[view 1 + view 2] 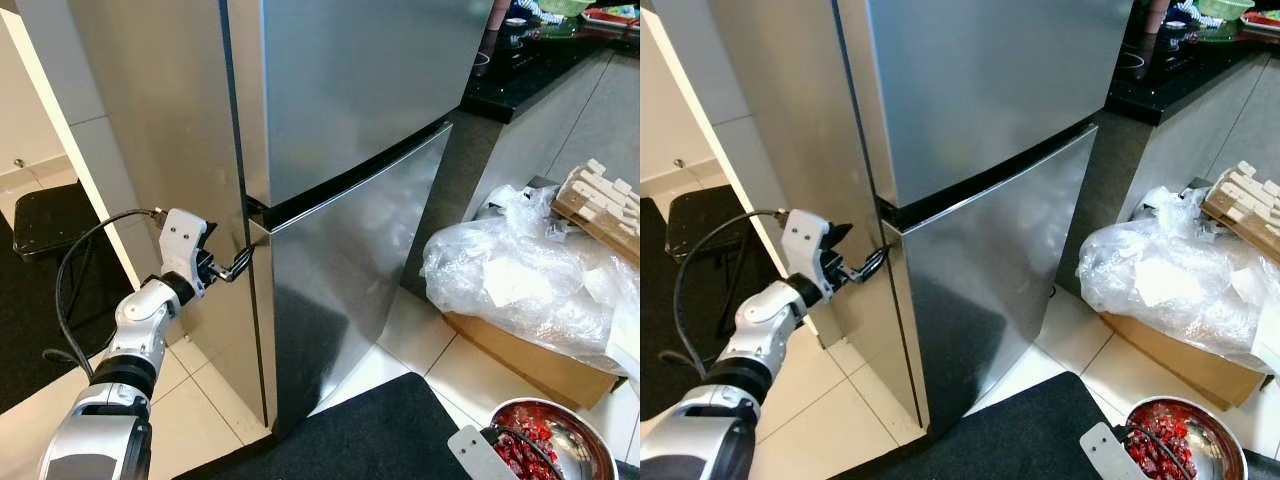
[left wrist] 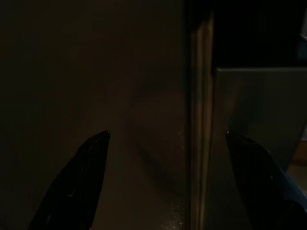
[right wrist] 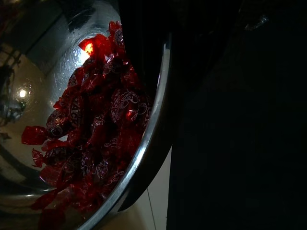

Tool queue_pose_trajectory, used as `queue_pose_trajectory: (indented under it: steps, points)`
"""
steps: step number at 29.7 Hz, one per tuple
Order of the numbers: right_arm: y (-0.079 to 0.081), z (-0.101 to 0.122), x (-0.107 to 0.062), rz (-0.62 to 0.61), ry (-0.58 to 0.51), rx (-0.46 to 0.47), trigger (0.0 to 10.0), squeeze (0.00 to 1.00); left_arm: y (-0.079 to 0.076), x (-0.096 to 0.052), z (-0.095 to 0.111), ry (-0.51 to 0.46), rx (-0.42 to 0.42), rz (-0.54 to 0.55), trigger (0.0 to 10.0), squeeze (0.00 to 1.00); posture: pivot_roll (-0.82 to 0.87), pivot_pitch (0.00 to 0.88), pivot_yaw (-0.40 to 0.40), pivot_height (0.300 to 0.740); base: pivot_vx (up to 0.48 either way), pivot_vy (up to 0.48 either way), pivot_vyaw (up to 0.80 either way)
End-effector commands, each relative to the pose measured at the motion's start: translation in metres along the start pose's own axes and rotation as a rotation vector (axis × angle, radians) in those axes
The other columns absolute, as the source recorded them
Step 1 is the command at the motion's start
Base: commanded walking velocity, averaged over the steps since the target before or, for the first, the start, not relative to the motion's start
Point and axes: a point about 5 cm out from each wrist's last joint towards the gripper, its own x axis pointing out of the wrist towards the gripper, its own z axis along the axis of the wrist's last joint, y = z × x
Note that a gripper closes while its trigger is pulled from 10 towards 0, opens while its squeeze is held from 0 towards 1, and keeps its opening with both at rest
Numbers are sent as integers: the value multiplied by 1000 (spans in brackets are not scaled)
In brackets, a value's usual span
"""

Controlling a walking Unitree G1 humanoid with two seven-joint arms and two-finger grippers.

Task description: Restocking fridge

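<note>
Left gripper (image 1: 240, 264): jaws stood wide apart at the left front corner of the fridge (image 1: 350, 130), level with the dark seam between the upper door and the lower door (image 1: 350, 270). In the left wrist view one finger (image 2: 81, 177) lay over the fridge's side panel and the other toward the lower door's face, so the door edge ran between them; whether either fingertip touched metal could not be told.

Right gripper (image 1: 500, 442): jaws were closed on the rim of a steel bowl (image 1: 580, 440) of red wrapped sweets (image 3: 100, 129), held low at the robot's right above the black mat (image 1: 370, 430).

Handling, as judged: the door was a stiff, smooth steel slab with no projecting handle visible, probably slippery to pinch and held by a seal, so the recess at the seam or the corner edge seemed the place to hook and pull. The bowl was rigid and light, yet its loose contents could spill if tilted; a level rim hold suited it.

Surroundings: a crumpled plastic sheet (image 1: 520, 270) over a cardboard box (image 1: 530, 365) lay to the right, and a dark surface (image 1: 530, 70) stood beyond.
</note>
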Motion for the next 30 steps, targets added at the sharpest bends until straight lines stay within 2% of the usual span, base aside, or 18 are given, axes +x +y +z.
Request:
queue_pose_trajectory:
  steps: [1,5,10,11,12,16,30]
  points:
    - [-2,1,0,-12,-4,6,10000,0,-8,11,7,-32,13,-26,10000,0,-33,0,-22,740,0,0,0]
    - [-3,0,0,-13,-3,7,10000,0,-14,18,12,-56,13,-50,10000,0,-34,0,-21,740,0,0,0]
    - [-3,0,0,-15,-2,11,10000,0,-38,29,16,-111,-15,-205,10000,0,-37,0,-21,740,0,0,0]
    - [-3,0,0,-15,-2,11,10000,0,-38,29,16,-111,-15,-205,10000,0,-37,0,-21,740,0,0,0]
    - [-3,0,0,-15,-2,12,10000,0,-46,30,15,-116,-21,-258,10000,0,-38,0,-19,740,0,0,0]
    - [-3,0,0,-15,-1,14,10000,0,-55,32,13,-119,-26,-310,10000,0,-38,0,-19,740,0,0,0]
    - [-2,-2,0,-13,5,22,10000,0,-60,36,17,-130,-27,-353,10000,0,-39,0,-15,740,0,0,0]
